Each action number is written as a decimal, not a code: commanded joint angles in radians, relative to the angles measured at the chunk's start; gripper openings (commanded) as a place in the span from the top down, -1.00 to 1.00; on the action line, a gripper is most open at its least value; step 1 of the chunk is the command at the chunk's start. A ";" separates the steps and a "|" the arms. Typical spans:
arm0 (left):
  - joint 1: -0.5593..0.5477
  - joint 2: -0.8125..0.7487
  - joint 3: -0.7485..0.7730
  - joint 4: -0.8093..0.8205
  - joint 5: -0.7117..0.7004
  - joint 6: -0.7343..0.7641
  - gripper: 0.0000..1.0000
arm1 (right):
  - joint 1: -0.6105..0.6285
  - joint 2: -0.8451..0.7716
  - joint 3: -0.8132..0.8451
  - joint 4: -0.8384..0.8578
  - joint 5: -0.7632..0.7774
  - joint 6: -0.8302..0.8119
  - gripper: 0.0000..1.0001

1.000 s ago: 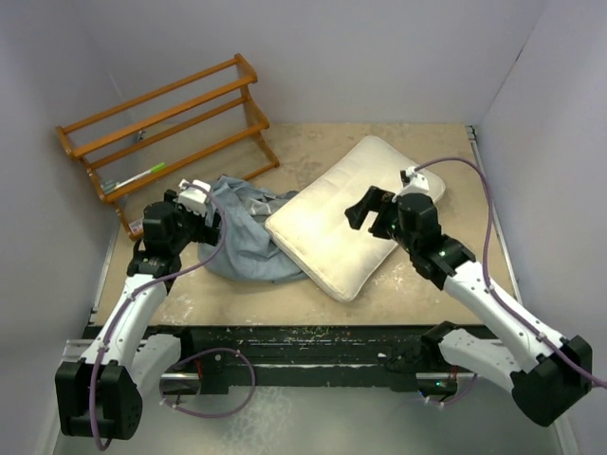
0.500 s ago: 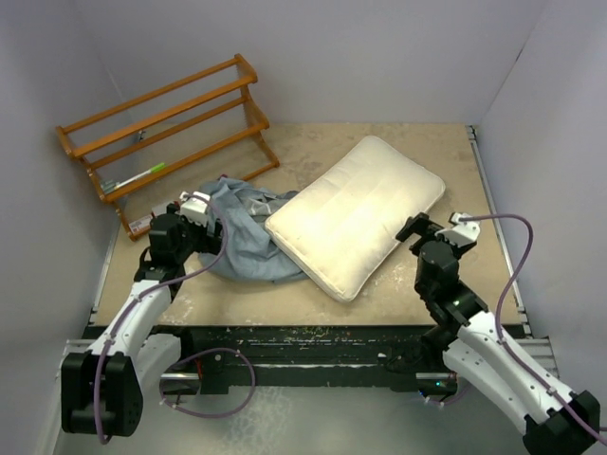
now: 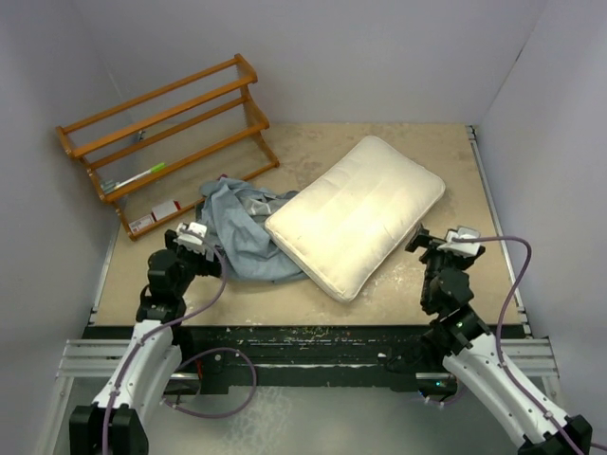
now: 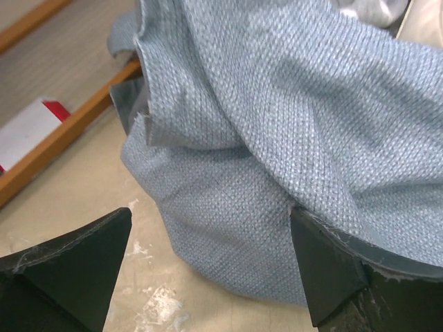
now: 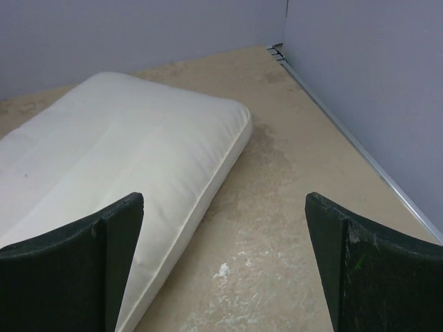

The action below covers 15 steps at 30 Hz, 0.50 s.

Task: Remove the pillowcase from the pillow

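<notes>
The cream pillow (image 3: 360,213) lies bare and diagonal in the middle of the table; it also shows in the right wrist view (image 5: 118,159). The blue-grey pillowcase (image 3: 242,237) lies crumpled in a heap to the pillow's left, touching its left edge, and fills the left wrist view (image 4: 277,131). My left gripper (image 3: 190,254) is open and empty, just left of the heap, with the fabric lying in front of its spread fingers. My right gripper (image 3: 438,248) is open and empty, well above the table to the right of the pillow's near corner.
A wooden rack (image 3: 166,133) stands at the back left with a green pen and small red-and-white cards on its lower shelves; its rail shows in the left wrist view (image 4: 62,135). Grey walls (image 3: 531,114) enclose the table on three sides.
Both arms have pulled back toward the near edge. The right gripper left the top of the pillow and moved across to its right. The left gripper drew away from the pillowcase heap.
</notes>
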 commanded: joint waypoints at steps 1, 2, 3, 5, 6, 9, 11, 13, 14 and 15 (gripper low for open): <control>0.011 -0.075 -0.024 0.068 0.002 -0.016 -0.98 | -0.001 0.059 0.017 0.026 0.023 -0.054 -1.00; 0.011 -0.090 -0.028 0.063 0.004 -0.015 -0.93 | -0.001 0.077 0.023 0.022 0.026 -0.045 -1.00; 0.011 -0.102 -0.038 0.061 -0.007 -0.018 -0.98 | -0.001 0.092 0.032 0.011 0.030 -0.026 -1.00; 0.011 -0.128 -0.059 0.071 -0.067 -0.042 -0.98 | 0.000 0.106 0.047 -0.077 0.029 0.025 -0.99; 0.011 -0.136 -0.069 0.077 -0.100 -0.055 -0.98 | 0.000 0.098 0.037 -0.063 0.069 0.018 -0.99; 0.011 -0.151 -0.077 0.075 -0.128 -0.065 -0.98 | 0.000 0.013 -0.011 -0.065 0.069 0.009 -0.99; 0.011 -0.143 -0.076 0.079 -0.130 -0.066 -0.98 | -0.001 -0.061 -0.056 -0.071 0.075 0.012 -0.99; 0.011 -0.121 -0.068 0.083 -0.172 -0.083 -0.98 | 0.000 -0.118 -0.104 -0.019 0.067 -0.044 -0.99; 0.011 -0.114 -0.067 0.088 -0.182 -0.085 -0.98 | 0.000 -0.125 -0.122 0.006 0.069 -0.056 -0.99; 0.010 -0.113 -0.070 0.092 -0.174 -0.078 -0.98 | 0.000 -0.112 -0.130 0.016 0.087 -0.042 -0.99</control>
